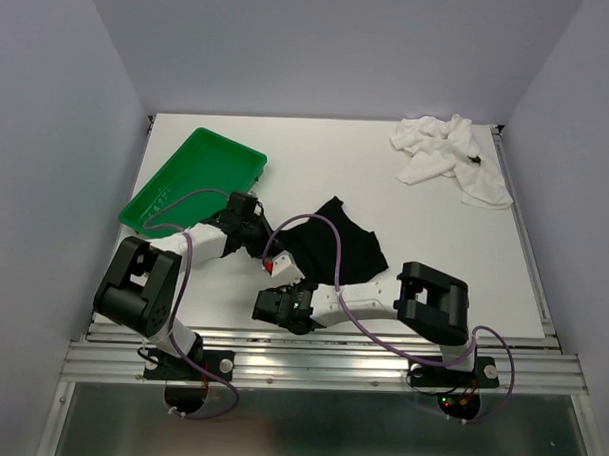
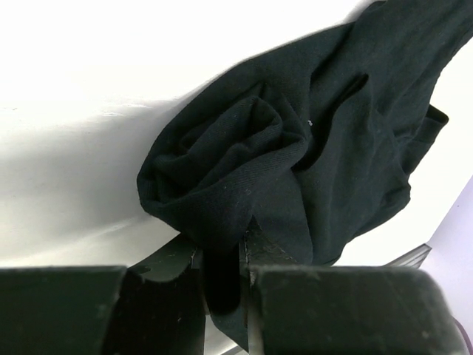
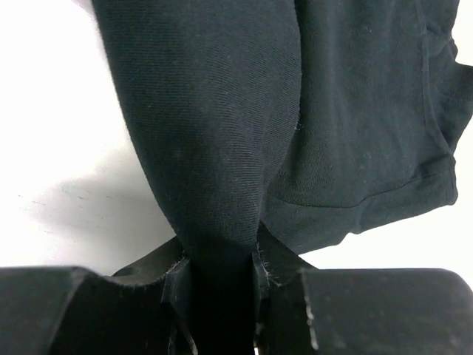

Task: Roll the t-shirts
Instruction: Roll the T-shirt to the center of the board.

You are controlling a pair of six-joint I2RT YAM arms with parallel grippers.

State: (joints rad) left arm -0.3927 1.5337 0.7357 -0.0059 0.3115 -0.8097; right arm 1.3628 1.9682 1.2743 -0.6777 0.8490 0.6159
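The black t-shirt (image 1: 336, 241) lies crumpled on the white table near its front middle. My left gripper (image 1: 267, 255) is shut on a bunched fold of the black t-shirt (image 2: 244, 170) at its left edge. My right gripper (image 1: 294, 288) is shut on a thick fold of the black t-shirt (image 3: 222, 148) at its near edge. Cloth fills the gap between both pairs of jaws. The white t-shirt (image 1: 450, 155) lies in a loose heap at the back right of the table, away from both grippers.
A green tray (image 1: 196, 179) sits tilted at the back left of the table, its near end over the left edge. The table's near edge meets a metal rail (image 1: 320, 364) by the arm bases. Grey walls close in the left, back and right.
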